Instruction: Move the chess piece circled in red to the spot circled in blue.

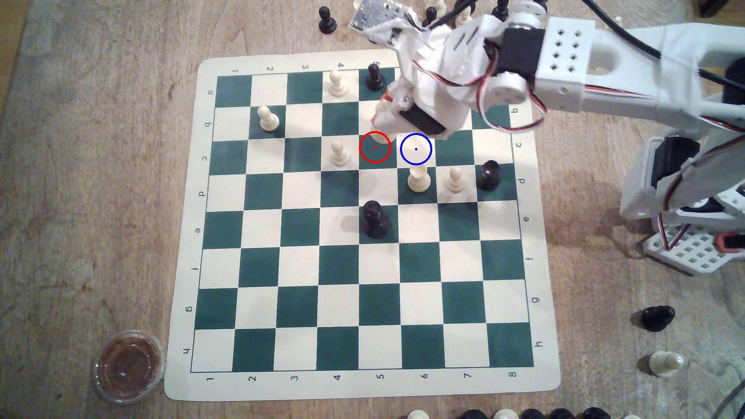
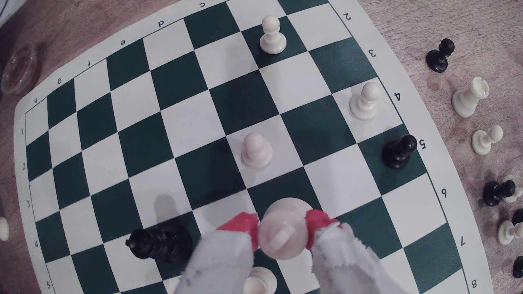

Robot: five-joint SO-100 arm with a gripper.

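Over green square: gripper (image 2: 283, 230) red pads clamp smooth cream chess piece (image 2: 283, 237).

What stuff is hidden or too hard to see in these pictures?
- Exterior view: the gripper covers most of the chess piece; its head is hidden.
- Wrist view: whether the chess piece between the red pads is lifted cannot be told.
- Exterior view: pieces at the bottom edge are cut off.
- Wrist view: a cream piece is partly behind the jaws.

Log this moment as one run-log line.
phase: lifting | pincer: shut on chess piece | piece: over red-ringed square | the spot: unoccupied
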